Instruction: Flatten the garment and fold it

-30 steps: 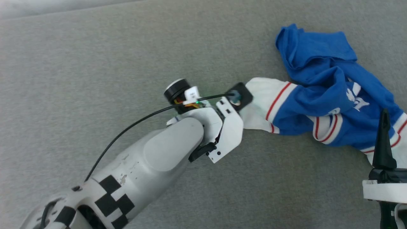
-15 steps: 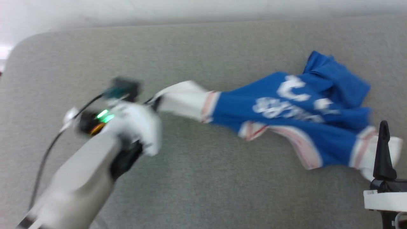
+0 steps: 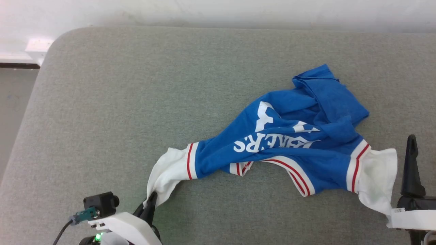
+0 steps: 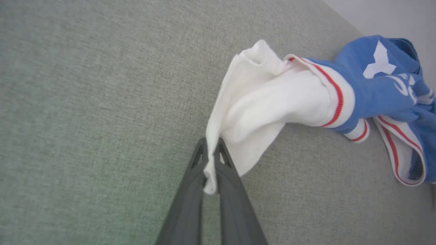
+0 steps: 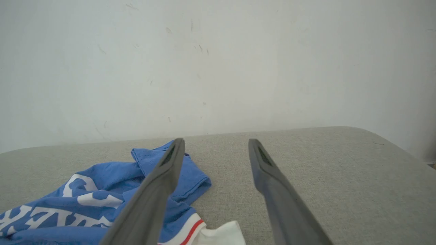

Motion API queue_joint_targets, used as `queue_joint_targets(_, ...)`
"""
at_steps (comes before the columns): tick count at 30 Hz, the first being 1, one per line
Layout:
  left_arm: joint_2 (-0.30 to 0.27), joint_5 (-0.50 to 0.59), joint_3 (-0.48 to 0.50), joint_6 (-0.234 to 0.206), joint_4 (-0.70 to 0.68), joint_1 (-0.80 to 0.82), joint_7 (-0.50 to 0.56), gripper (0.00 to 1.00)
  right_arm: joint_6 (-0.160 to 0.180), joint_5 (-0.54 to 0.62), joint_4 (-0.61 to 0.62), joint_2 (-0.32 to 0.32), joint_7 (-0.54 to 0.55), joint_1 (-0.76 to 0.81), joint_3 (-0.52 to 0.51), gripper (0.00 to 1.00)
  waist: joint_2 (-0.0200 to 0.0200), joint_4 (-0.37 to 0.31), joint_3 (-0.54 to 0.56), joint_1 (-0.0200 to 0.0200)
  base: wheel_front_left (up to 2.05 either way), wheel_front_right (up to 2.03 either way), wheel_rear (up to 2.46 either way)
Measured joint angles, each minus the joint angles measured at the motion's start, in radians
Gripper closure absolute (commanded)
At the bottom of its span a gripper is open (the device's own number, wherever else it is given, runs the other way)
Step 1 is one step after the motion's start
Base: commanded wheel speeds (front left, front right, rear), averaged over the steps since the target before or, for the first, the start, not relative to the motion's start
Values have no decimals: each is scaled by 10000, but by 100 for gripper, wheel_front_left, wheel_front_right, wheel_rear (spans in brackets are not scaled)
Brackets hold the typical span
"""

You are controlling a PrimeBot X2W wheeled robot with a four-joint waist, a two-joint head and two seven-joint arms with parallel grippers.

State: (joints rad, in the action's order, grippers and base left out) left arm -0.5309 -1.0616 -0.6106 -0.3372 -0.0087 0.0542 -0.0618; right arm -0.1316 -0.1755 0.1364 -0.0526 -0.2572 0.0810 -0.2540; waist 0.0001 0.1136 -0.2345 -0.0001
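Observation:
The garment (image 3: 282, 153), a royal-blue jersey with white sleeves and red-and-white trim, lies crumpled but stretched left to right across the grey cushion, its white print facing up. My left gripper (image 3: 151, 201) is at the near left, shut on the edge of the white left sleeve (image 4: 272, 98). In the left wrist view the fingertips (image 4: 204, 153) pinch a fold of that white cloth. The other white sleeve (image 3: 376, 177) lies at the near right, beside one dark finger (image 3: 411, 163) of my right gripper. In its wrist view my right gripper (image 5: 216, 141) stands open above the garment's right end, holding nothing.
The grey padded surface (image 3: 136, 102) has a rounded back-left corner, with floor (image 3: 13, 109) past its left edge. A white wall (image 5: 218, 68) runs along its far side. Bare cushion lies left of the garment and behind it.
My left gripper has drawn the white sleeve toward the near left, pulling the bunched garment out long so its print shows. The head camera has shifted too. The right gripper has moved only a little.

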Motion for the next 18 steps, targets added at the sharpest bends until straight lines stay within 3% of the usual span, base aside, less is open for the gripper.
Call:
queue_joint_targets(2, 100, 90, 19, -17, -113, 38, -198, 37, 0, 4, -21, 0, 2, -9, 23, 0, 0, 71, 4, 0, 0, 0, 0)
queue_joint_targets(3, 100, 153, 29, -17, -171, 106, -268, 0, 0, 10, -31, 0, 6, -17, 23, 0, 0, 95, 16, 0, 0, 0, 0)
queue_joint_targets(7, -151, 474, 192, -15, -917, 709, -290, 0, 0, 56, -40, 0, 13, -46, 67, 0, 0, 88, 46, 0, 0, 0, 0)
queue_joint_targets(13, -1151, 1317, 303, -86, -2232, 2284, 525, 0, 0, 48, -111, -2, 13, -57, 125, 0, 0, -115, -22, 0, 0, 0, 0)
queue_joint_targets(18, -1170, 2585, -474, -27, -2044, 4450, 1588, 0, 0, -21, -174, 0, 12, -202, 259, 0, 0, -372, -203, 1, 0, 0, 0)
